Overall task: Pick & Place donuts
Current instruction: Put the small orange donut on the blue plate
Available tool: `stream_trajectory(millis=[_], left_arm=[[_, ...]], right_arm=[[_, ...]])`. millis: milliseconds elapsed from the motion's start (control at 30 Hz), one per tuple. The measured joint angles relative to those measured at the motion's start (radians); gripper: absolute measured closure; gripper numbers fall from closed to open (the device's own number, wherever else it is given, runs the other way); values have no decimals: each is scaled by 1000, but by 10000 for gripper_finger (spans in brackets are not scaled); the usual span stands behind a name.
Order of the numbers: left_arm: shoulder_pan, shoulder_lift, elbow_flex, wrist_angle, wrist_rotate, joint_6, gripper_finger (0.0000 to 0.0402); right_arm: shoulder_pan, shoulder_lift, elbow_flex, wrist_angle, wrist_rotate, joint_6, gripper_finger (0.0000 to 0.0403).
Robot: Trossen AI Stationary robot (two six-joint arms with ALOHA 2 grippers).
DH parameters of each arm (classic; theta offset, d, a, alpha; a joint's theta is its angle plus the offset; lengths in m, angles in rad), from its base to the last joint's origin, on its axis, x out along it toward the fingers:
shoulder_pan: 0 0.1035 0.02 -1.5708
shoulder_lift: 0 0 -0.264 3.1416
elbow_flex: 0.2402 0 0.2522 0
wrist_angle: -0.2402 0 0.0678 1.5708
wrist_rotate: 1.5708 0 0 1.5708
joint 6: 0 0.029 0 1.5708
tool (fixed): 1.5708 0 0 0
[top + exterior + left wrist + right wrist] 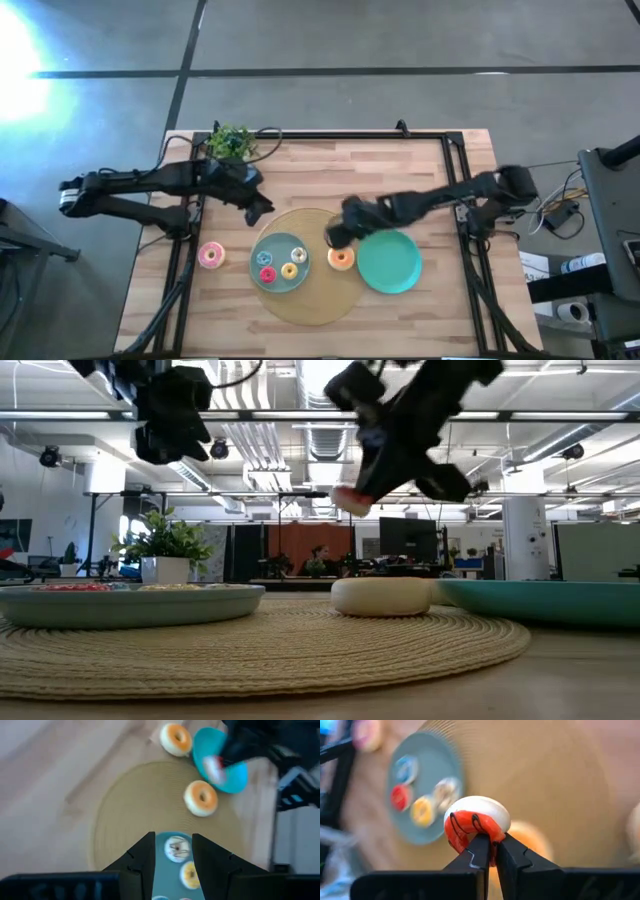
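Right end effector (491, 851) pinches a red-iced donut (476, 822) upright, above the woven mat (305, 305).

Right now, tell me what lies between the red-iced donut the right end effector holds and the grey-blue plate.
Nothing visible: the right end effector holds the red-iced donut in the air, with only bare woven placemat between it and the grey-blue plate.
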Motion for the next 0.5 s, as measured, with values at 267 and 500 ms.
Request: stream_trajectory(millis=[267,500], left_arm=[[36,93,-1,207,121,64,300],[30,144,0,341,30,252,300]], right_arm=[[-154,128,208,-50,-105,-110,390],[-232,163,297,-51,-189,-227,390]])
